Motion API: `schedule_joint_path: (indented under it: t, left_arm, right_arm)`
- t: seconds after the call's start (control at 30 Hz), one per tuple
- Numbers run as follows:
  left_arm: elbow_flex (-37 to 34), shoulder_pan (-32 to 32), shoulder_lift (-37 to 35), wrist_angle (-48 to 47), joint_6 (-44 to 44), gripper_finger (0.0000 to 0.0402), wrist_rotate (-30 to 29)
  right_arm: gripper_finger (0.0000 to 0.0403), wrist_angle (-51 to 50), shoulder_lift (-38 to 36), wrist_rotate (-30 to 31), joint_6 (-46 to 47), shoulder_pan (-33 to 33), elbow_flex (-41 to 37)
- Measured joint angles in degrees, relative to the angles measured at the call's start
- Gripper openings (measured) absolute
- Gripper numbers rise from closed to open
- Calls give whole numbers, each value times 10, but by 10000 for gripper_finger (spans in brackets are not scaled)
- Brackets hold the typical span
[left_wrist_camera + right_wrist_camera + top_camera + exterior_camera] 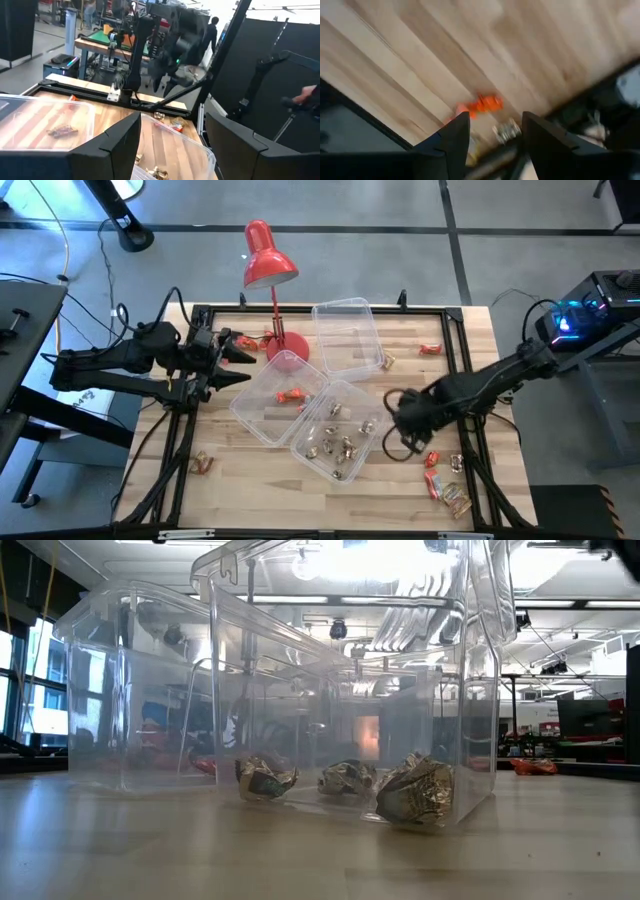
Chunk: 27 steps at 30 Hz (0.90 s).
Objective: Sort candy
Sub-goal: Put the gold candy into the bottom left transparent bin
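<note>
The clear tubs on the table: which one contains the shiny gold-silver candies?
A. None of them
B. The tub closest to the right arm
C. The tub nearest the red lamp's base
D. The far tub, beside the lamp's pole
B: in the high view the gold-silver candies lie inside the tub next to the right gripper; the left tub holds red-orange ones.

I was working in a robotics lab or workshop. My pale wooden slatted worktop (250, 470) sat on a grey concrete floor (400, 205). Past its far edge stood other workbenches (95, 45), black partition panels (280, 75), a standing person (212, 30), ceiling strip lights (600, 605) and exposed ducting (400, 630).
</note>
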Motion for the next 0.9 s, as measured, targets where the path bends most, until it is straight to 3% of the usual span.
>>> schedule_joint_path:
  t: [0.3, 0.57, 0.9]
  left_arm:
    - [0, 0, 0, 1, -11, 216, 1]
    - [0, 0, 2, 1, -31, 216, -12]
    - [0, 0, 4, 1, -35, 216, -64]
  right_arm:
    - [202, 109, 2, -215, -61, 50, -249]
    - [244, 226, 2, -227, -105, 81, -347]
    - [250, 302, 2, -272, -122, 109, -476]
